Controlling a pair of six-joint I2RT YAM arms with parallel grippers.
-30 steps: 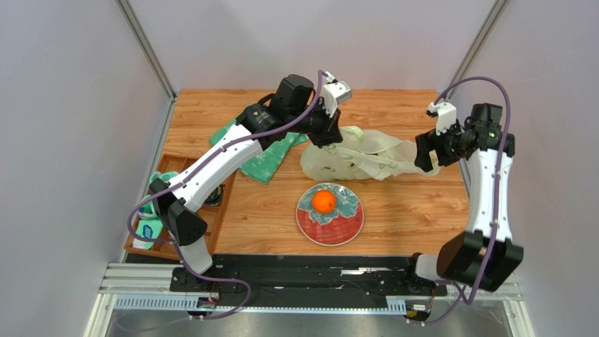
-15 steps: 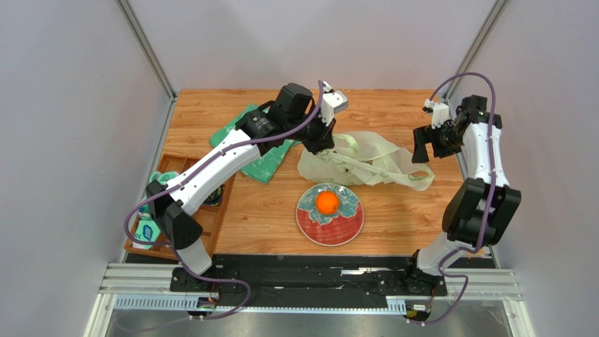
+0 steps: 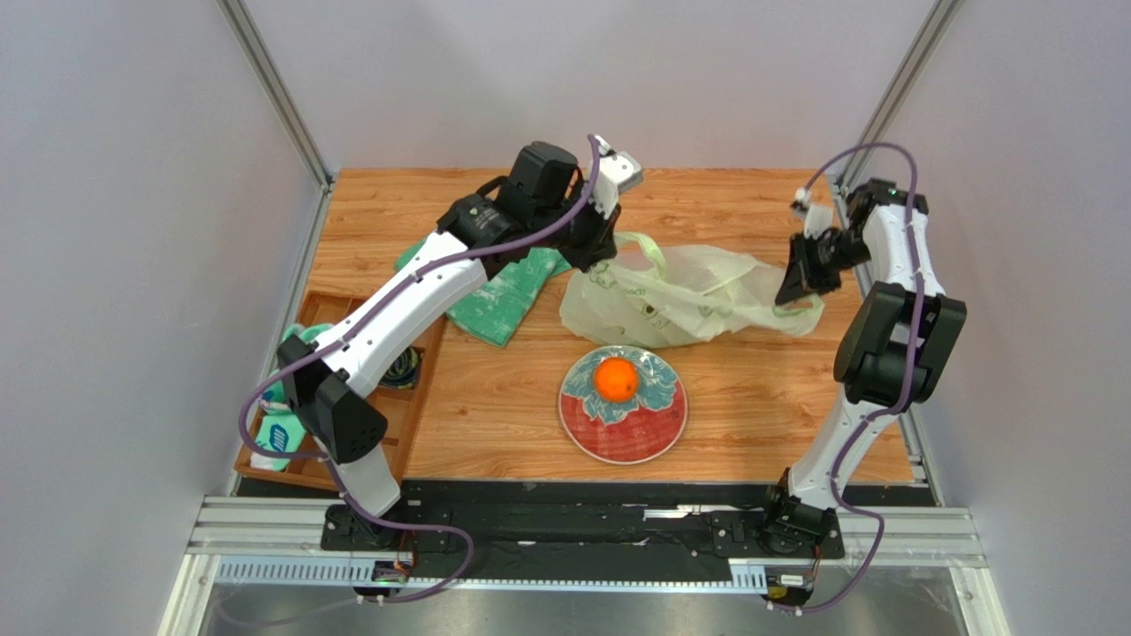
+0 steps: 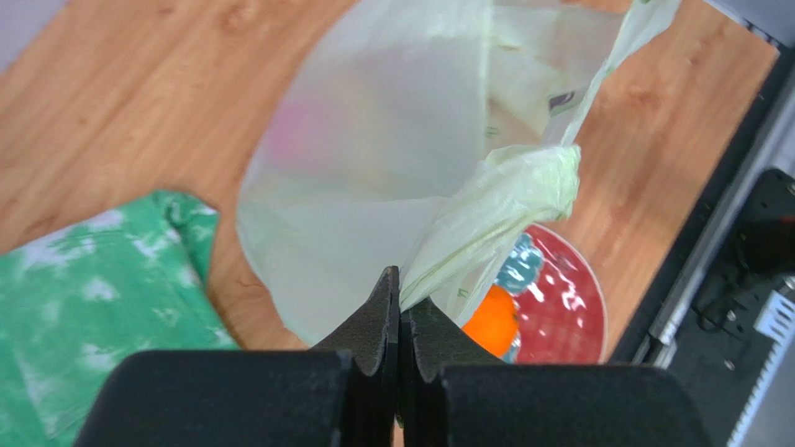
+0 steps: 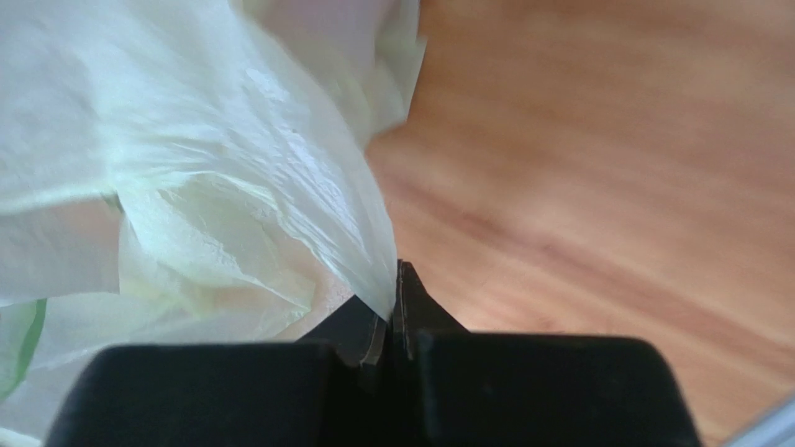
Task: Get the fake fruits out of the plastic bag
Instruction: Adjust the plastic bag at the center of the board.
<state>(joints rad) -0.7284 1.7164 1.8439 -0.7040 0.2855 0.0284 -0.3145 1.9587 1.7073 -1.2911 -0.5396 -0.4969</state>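
The counter [image 3: 783,398] is a board of warm orange-brown wood with its grain running left to right. Four things lie on it. Toward the far side, from the middle out to the right, sprawls the plastic bag [image 3: 664,298], pale yellow-green and crinkled, its belly on the wood and both its ends pulled up off it. Just beside the bag on the left, a green-and-white cloth [image 3: 498,302] lies flat and rumpled. Just near of the bag, about midway across, sits a round red plate [image 3: 624,444]. At the left edge, on the near half, rests a wooden tray [image 3: 329,309] split into compartments
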